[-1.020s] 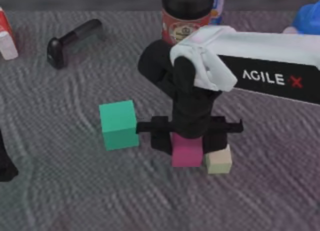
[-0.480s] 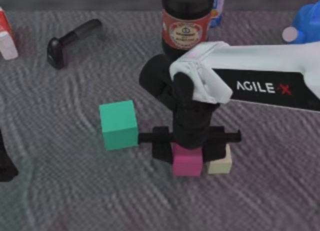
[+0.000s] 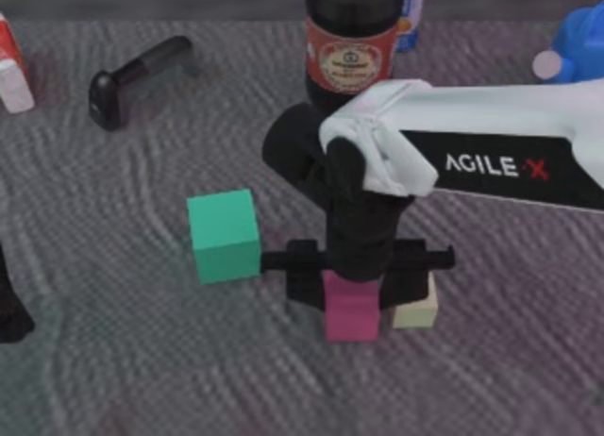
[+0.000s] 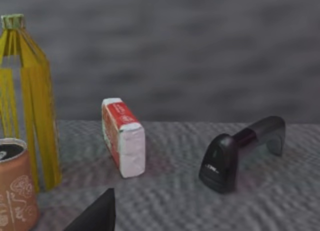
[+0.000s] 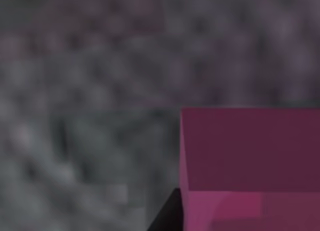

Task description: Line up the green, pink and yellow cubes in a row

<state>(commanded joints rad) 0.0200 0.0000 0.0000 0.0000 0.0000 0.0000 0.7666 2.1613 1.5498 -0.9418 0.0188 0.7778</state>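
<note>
Top view, grey woven tabletop (image 3: 113, 360), dim backdrop

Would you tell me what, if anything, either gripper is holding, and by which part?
The right gripper has just let go of the pink cube, which is on the table between its fingers. The left arm, at the left edge, holds nothing visible.

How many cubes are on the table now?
3. The green cube sits left, apart; the pink cube is under the right gripper; the yellow cube lies just right of it.
</note>
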